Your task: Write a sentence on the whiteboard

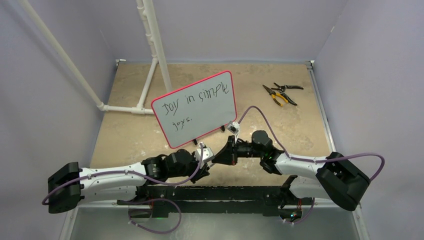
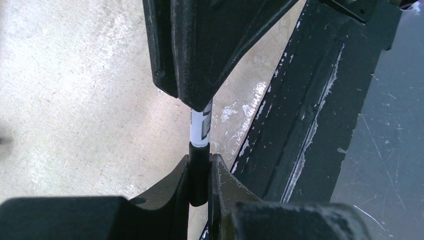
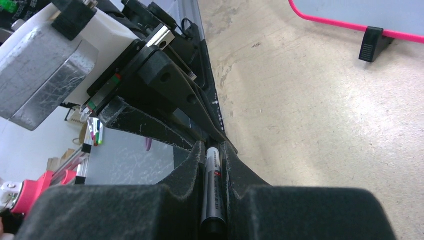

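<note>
The whiteboard (image 1: 195, 107) stands tilted on two black feet mid-table, its red-pink rim also in the right wrist view (image 3: 340, 25). The sentence (image 1: 192, 97) reads roughly "Joy in simple" with "joys." below. My two grippers meet tip to tip in front of the board near the table's front edge. My left gripper (image 1: 209, 159) (image 2: 200, 162) is shut on the marker's black cap (image 2: 199, 172), which sits against the white barrel (image 2: 201, 125). My right gripper (image 1: 222, 152) (image 3: 212, 150) is shut on the marker barrel (image 3: 212, 190).
Yellow-handled pliers and black cutters (image 1: 281, 93) lie at the back right. A white pipe frame (image 1: 150, 60) stands at the back left behind the board. The black base rail (image 1: 210, 192) runs along the near edge under the grippers.
</note>
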Action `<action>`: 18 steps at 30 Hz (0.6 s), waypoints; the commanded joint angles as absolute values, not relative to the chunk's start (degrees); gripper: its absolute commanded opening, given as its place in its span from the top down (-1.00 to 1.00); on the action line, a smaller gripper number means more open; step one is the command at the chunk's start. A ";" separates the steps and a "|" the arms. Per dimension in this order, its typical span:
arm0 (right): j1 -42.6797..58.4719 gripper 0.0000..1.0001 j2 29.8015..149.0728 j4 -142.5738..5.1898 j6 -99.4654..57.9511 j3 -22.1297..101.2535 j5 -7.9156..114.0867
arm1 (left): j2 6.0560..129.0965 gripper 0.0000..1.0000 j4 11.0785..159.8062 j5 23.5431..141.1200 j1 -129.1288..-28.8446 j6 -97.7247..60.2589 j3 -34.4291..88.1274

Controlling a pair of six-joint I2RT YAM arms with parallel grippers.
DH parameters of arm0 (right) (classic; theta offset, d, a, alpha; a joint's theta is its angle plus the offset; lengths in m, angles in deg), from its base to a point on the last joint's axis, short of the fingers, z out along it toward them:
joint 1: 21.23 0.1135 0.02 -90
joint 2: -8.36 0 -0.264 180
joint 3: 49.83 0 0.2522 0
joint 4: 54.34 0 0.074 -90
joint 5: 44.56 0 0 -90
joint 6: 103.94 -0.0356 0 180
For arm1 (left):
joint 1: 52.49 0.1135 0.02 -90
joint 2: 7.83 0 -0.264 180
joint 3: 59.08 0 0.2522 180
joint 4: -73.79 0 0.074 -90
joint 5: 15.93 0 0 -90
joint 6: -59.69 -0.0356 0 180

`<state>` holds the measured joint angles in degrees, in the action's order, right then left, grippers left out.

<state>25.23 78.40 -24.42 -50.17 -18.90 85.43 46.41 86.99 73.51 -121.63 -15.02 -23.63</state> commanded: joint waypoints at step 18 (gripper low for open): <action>32.95 1.00 79.84 -31.62 -48.98 -19.29 100.15 | 44.18 1.00 66.44 86.04 -112.34 -14.55 -17.80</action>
